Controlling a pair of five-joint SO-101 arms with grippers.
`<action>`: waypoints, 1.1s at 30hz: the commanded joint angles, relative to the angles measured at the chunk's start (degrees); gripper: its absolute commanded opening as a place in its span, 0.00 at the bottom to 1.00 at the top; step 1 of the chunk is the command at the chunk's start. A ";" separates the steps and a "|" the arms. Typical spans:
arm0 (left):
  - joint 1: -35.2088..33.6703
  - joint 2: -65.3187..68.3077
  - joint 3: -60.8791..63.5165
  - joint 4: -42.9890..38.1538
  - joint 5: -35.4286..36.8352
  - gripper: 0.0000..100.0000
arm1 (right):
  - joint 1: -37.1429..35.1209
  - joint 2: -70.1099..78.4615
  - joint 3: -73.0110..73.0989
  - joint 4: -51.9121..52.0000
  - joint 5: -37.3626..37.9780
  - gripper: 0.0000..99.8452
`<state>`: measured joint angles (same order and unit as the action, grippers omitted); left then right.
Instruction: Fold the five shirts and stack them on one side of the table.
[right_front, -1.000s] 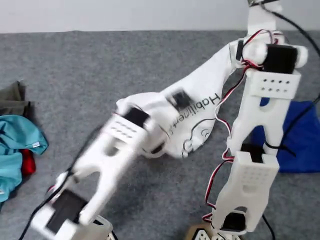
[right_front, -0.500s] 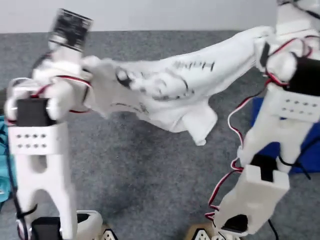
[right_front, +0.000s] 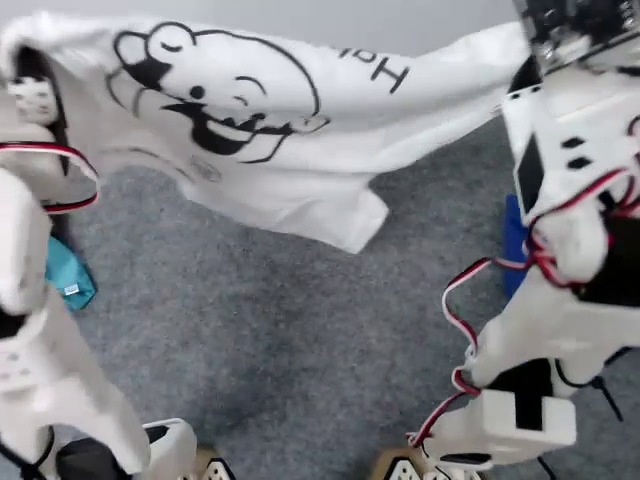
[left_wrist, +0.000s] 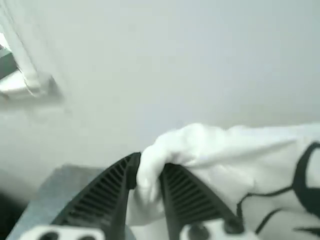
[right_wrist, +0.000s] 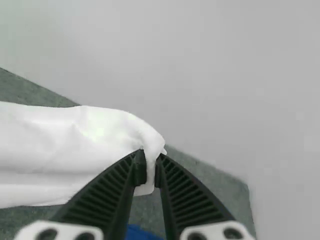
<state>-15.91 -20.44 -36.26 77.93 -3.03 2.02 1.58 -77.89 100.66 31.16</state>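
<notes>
Two grippers hold one white shirt (right_front: 270, 120) stretched in the air above the grey table (right_front: 280, 350). Its long axis runs side to side across the far part of the high view, from the left arm (right_front: 25, 250) to the right arm (right_front: 575, 170). The end at the right arm sits higher than the middle. The cloth is taut along its upper edge, and a loose fold (right_front: 345, 215) hangs down from the middle, off the table.

The shirt is plain white with a black outline drawing of a cartoon face on the half nearer the left arm. A few black letters sit on the half nearer the right arm.

The left gripper (left_wrist: 150, 165) is clamped on a bunched white corner, with cloth squeezed between its black ribbed fingers (left_wrist: 107, 192). The right gripper (right_wrist: 150, 156) pinches the other end, jaws nearly closed on a thin edge of fabric.

On the table, a teal shirt (right_front: 68, 280) lies beside the left arm, and a blue shirt (right_front: 512, 245) lies beside the right arm.
</notes>
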 joint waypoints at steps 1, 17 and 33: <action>-0.18 -1.67 -5.05 -5.27 0.53 0.01 | -4.26 -2.77 0.09 2.33 0.97 0.01; 13.63 24.88 16.84 -16.88 -8.18 0.01 | -7.16 5.49 52.31 -4.26 0.44 0.01; 13.89 46.59 -8.48 -1.32 -6.33 0.16 | 2.68 13.93 57.32 -19.21 -1.58 0.01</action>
<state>-2.37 27.12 -34.95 69.85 -9.98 1.49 16.09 -20.31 82.64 30.29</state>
